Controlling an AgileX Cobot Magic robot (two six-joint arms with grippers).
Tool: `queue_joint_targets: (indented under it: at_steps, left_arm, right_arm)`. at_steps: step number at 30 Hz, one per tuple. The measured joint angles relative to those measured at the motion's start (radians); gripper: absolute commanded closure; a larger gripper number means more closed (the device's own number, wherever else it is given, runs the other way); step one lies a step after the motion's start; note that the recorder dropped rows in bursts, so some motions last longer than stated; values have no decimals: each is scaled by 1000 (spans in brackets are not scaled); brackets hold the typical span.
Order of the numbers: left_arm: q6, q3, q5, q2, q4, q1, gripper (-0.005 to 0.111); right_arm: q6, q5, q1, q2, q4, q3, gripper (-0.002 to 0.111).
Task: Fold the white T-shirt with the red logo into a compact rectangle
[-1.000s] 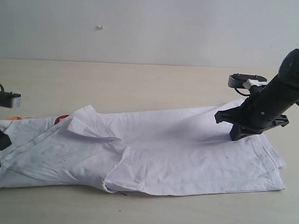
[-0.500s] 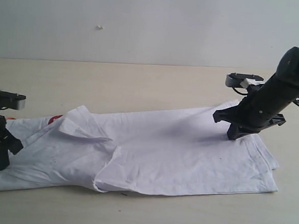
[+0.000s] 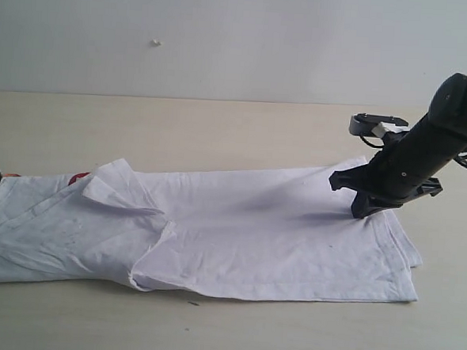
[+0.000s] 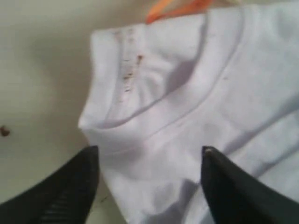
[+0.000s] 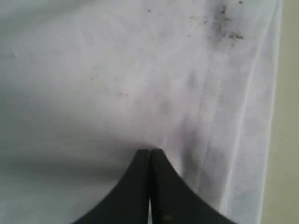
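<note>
Just ahead of the left gripper (image 4: 149, 151), the ribbed collar (image 4: 187, 100) of the white T-shirt (image 3: 254, 224) is seen lying on the table (image 3: 220, 130). The jaws are held wide apart and nothing is clamped between them. Shirt fabric below the collar is spread under the gap, and one finger stands at the cloth's edge. Beyond the tips, past the collar, an orange neck tag (image 4: 177, 6) is seen poking out. Only a dark sliver of this gripper is shown in the exterior view, at the frame's edge beside the neck end of the garment.

Between the two grippers, close to the left one, a small piece of the red logo (image 3: 78, 178) is exposed next to a folded-over sleeve flap (image 3: 117, 192); the rest is hidden under cloth. From there the shirt is stretched lengthwise across the table toward the right gripper (image 3: 365, 208), folded into a long band, with the hem (image 3: 399, 260) lying by that gripper.

The right gripper's jaws are shut tight, and the tips are pressed down into the fabric near the hem, where creases are drawn toward them. Whether a pinch of cloth is caught between the tips cannot be told.
</note>
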Motion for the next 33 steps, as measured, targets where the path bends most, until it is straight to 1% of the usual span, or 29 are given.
queue_joint_targets:
  at_steps: [3,7,9,12,13,15,20,24,30,31,33]
  left_arm:
    - [-18,0,-7,0,-25,42,40]
    - [-12,0,-52,0,-93,84,40]
    - [52,0,-57,4,-185,113,40]
    - [194,0,-41,33,-355,156,40]
    - [219,0,-40,42,-381,165,40]
    - [242,0,-40,56,-404,187,40]
    - [243,0,-34,72,-404,254,40]
    - [279,-5,-5,99,-438,265,40]
    - [386,-19,31,118,-552,245,40]
    - [392,-19,40,123,-561,241,40]
    - [406,-24,55,127,-576,230,47]
  right_arm:
    - [0,0,0,0,0,0,108]
    - [0,0,0,0,0,0,108]
    - [0,0,0,0,0,0,108]
    - [0,0,0,0,0,0,108]
    - [0,0,0,0,0,0,108]
    - [0,0,0,0,2,0,108]
    - [-2,0,0,0,11,0,108]
    - [-2,-6,0,2,14,0,108]
    - [-2,-8,0,2,19,0,108]
    - [-2,-8,0,2,19,0,108]
    - [-2,-8,0,2,19,0,108]
